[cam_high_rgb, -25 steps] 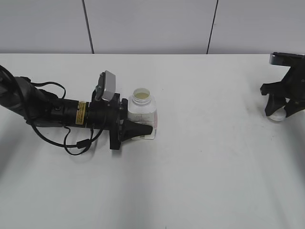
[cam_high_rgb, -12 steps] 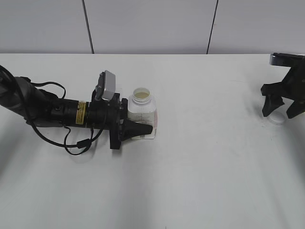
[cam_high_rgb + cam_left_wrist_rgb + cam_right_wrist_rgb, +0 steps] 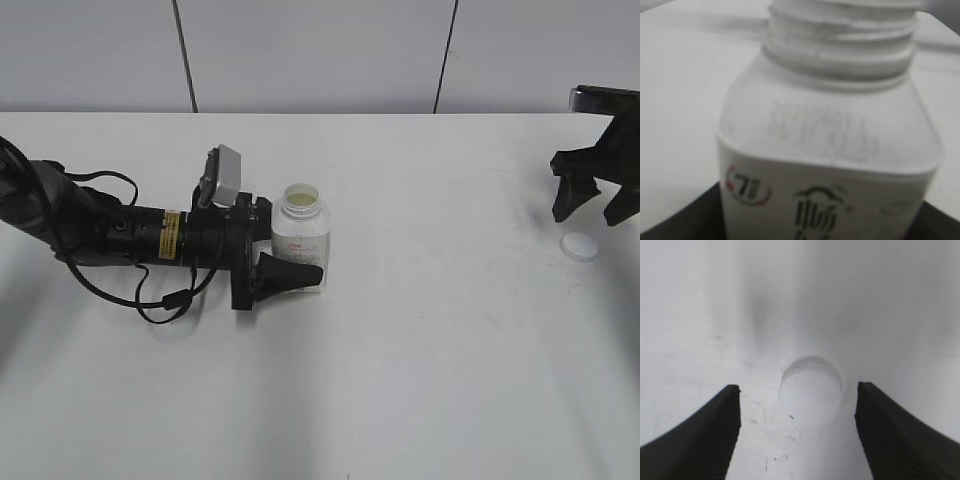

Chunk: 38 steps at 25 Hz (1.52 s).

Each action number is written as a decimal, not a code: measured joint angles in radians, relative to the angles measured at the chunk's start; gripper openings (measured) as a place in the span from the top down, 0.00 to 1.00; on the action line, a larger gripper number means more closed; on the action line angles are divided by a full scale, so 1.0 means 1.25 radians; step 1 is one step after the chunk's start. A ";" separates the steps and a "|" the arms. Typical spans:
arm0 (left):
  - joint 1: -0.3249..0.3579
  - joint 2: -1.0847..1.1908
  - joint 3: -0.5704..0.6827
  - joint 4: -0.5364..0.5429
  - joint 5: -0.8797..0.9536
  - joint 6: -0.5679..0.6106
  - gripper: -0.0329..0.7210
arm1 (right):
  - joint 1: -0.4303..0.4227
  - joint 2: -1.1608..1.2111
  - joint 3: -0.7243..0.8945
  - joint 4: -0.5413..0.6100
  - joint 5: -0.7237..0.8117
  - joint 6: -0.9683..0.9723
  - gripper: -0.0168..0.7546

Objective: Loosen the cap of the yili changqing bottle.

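Note:
The yili changqing bottle [image 3: 300, 232] stands upright on the white table, its neck open with no cap on it. My left gripper [image 3: 295, 270] is opening around the bottle's body; the left wrist view shows the bottle [image 3: 830, 150] close up with its bare threaded neck. The white cap [image 3: 579, 245] lies flat on the table at the far right. My right gripper [image 3: 592, 206] is open and empty, raised just above and behind the cap. In the right wrist view the cap [image 3: 810, 389] lies between the spread fingers [image 3: 797, 405].
The white table [image 3: 420, 350] ends at a pale wall behind. The left arm's black body and cables [image 3: 110, 235] lie low across the left side of the table.
My right gripper let go of the cap and rose up and away from it; the cap now lies alone on the table. The left gripper and bottle stayed put.

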 joint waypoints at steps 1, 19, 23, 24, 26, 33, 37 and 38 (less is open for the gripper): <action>0.000 0.000 0.000 -0.001 -0.006 -0.002 0.30 | 0.000 0.000 -0.001 0.000 0.000 0.000 0.25; 0.000 -0.133 0.000 0.043 -0.013 -0.122 0.17 | 0.000 0.000 -0.003 0.000 0.021 -0.001 0.25; 0.000 -0.191 0.000 0.055 -0.014 -0.156 0.17 | 0.000 0.000 -0.003 0.000 0.031 -0.001 0.25; 0.000 -0.207 0.000 0.055 -0.014 -0.167 0.17 | 0.000 0.000 -0.003 0.000 0.035 0.001 0.25; 0.000 -0.235 0.000 0.055 -0.014 -0.190 0.17 | 0.000 0.000 -0.003 0.000 0.040 0.014 0.25; 0.000 -0.349 0.001 0.059 0.053 -0.339 0.18 | 0.000 -0.043 -0.003 0.001 0.042 0.029 0.25; 0.000 -0.435 0.001 0.073 0.271 -0.390 0.18 | 0.000 -0.100 -0.006 0.012 0.046 0.030 0.25; 0.000 -0.455 0.001 0.073 0.349 -0.399 0.18 | 0.000 -0.114 -0.006 0.016 0.049 0.030 0.25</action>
